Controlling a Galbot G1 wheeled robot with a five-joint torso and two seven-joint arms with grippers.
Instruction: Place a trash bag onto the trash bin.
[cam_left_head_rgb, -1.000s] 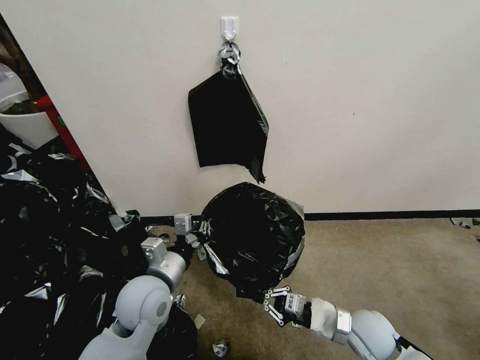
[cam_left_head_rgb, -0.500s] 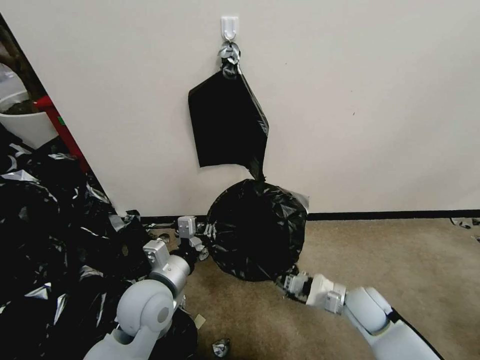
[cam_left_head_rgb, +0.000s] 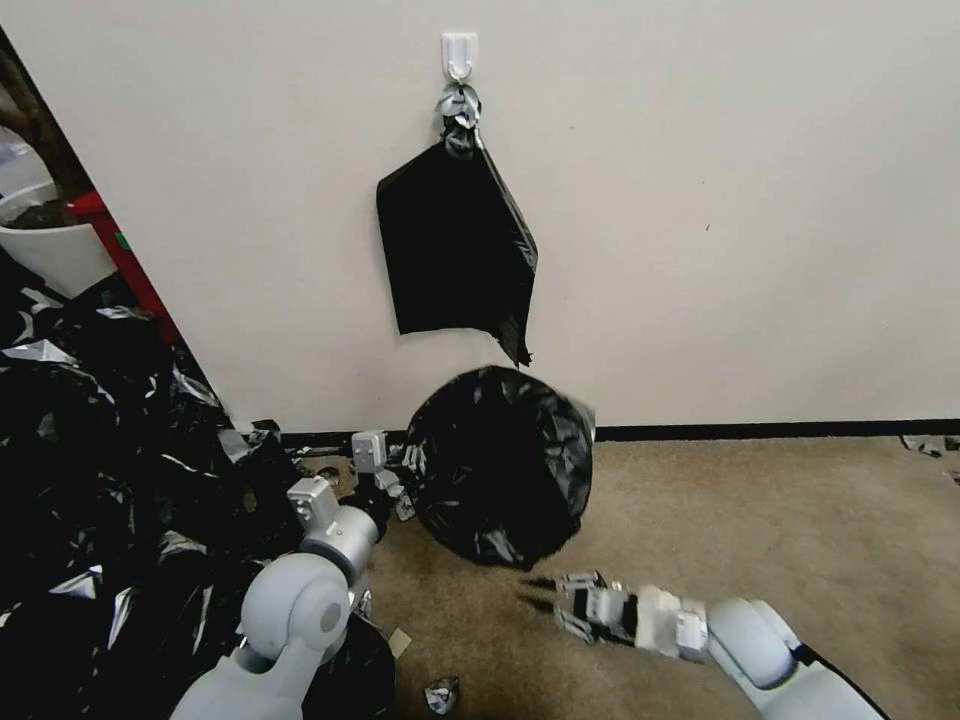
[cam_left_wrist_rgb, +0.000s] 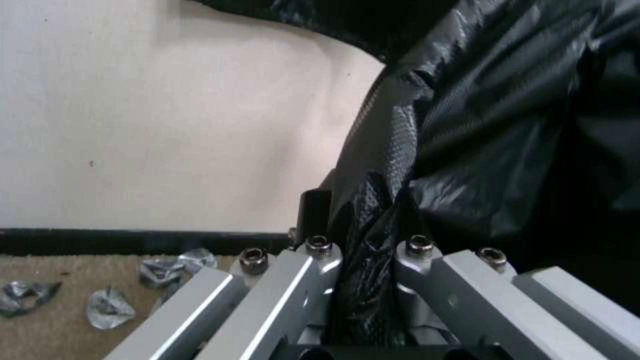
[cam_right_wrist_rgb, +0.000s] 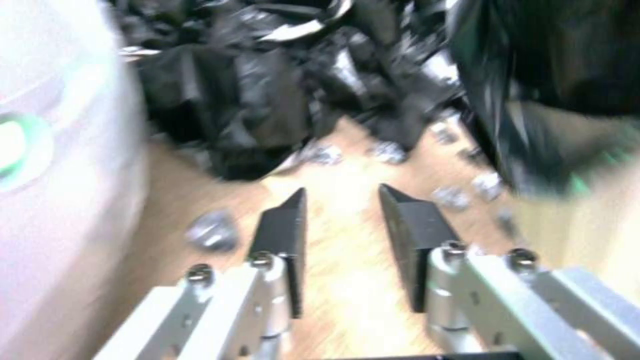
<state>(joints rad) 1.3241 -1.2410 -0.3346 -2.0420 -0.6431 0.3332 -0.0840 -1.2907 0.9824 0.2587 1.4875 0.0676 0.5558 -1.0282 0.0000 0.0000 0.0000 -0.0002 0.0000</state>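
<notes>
Against the wall, left gripper pinches the trash bag; right gripper gapes empty.

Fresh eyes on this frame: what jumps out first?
The glossy black trash bag draped over the bin by the wall, at centre, with the left gripper clamped on its edge. Next, the flat black bundle hanging from a wall hook directly above, and the heap of black scraps on the floor at the robot's left. The right gripper hangs open well above the carpet in front of the bag.
</notes>
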